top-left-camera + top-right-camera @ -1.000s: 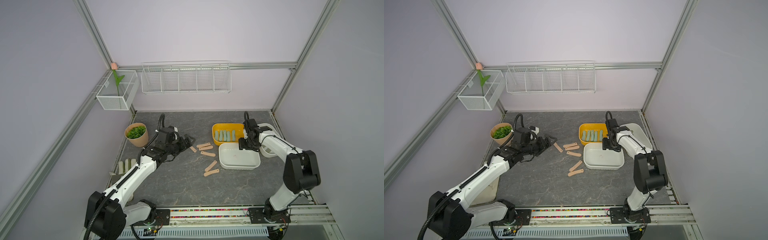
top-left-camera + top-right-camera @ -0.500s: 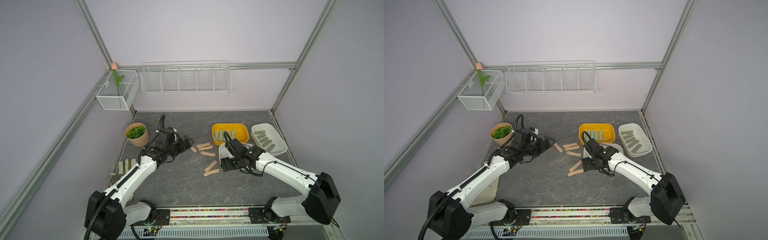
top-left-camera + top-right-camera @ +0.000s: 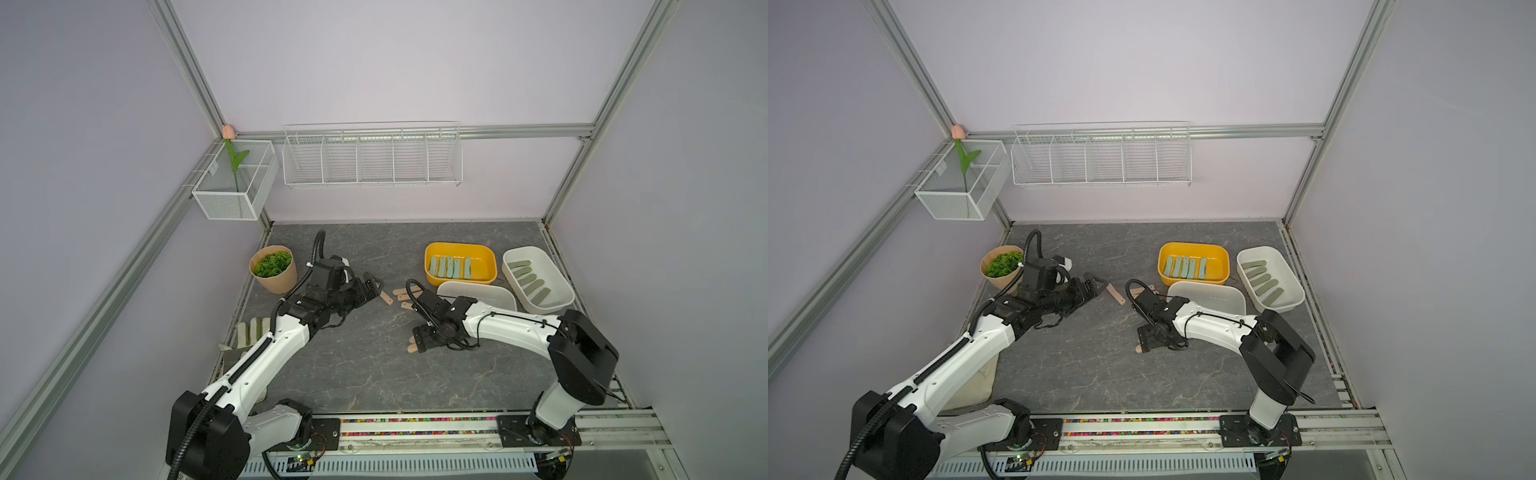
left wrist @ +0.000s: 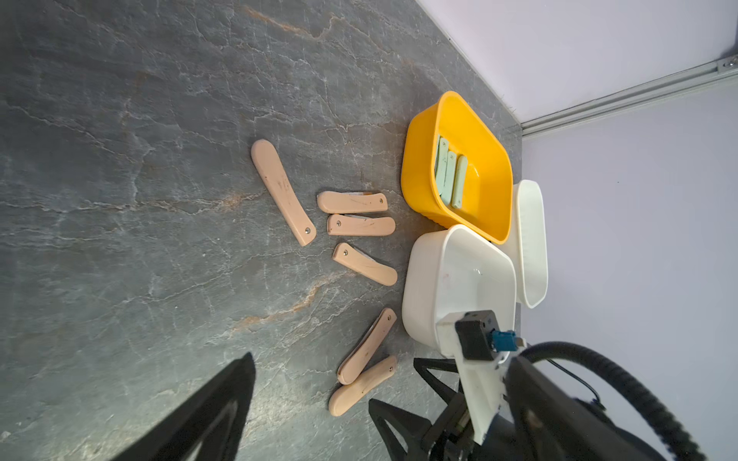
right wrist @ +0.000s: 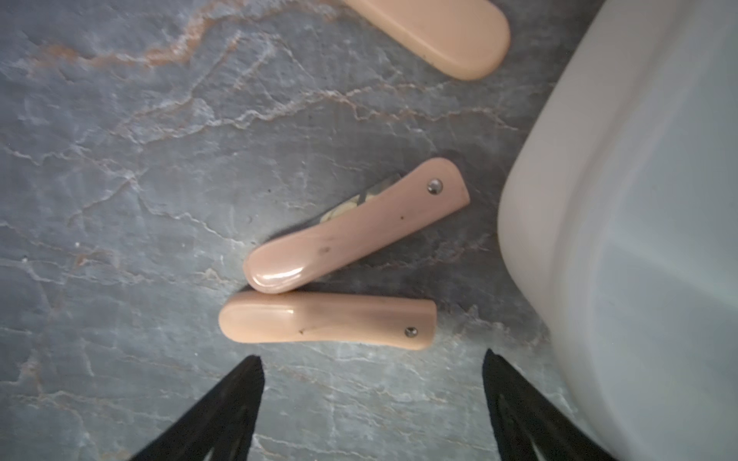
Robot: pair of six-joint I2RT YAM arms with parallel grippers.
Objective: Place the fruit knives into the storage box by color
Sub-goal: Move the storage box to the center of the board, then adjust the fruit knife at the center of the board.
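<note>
Several peach-pink fruit knives (image 4: 361, 225) lie loose on the grey table beside an empty white storage box (image 3: 478, 291). Mint-teal knives (image 3: 451, 266) fill the yellow box (image 3: 484, 274), and olive ones (image 3: 530, 280) lie in the far white box (image 3: 555, 276). My right gripper (image 5: 372, 356) hangs open, low over the front pair, its fingers straddling the nearer pink knife (image 5: 327, 317), which touches a second one (image 5: 359, 223). My left gripper (image 3: 372, 286) stands open and empty, just left of a single pink knife (image 3: 386, 298). Both of its fingers (image 4: 207, 415) show in the left wrist view.
A potted plant (image 3: 273, 270) stands at the back left. A pale glove (image 3: 251, 330) lies by the left edge under the left arm. Wire baskets (image 3: 372, 156) hang on the back wall. The empty white box's wall (image 5: 619, 199) is close beside my right gripper.
My right arm has swung from the boxes at the back right forward and left to the front pair of pink knives, its jaws opening wider. The left arm has not moved.
</note>
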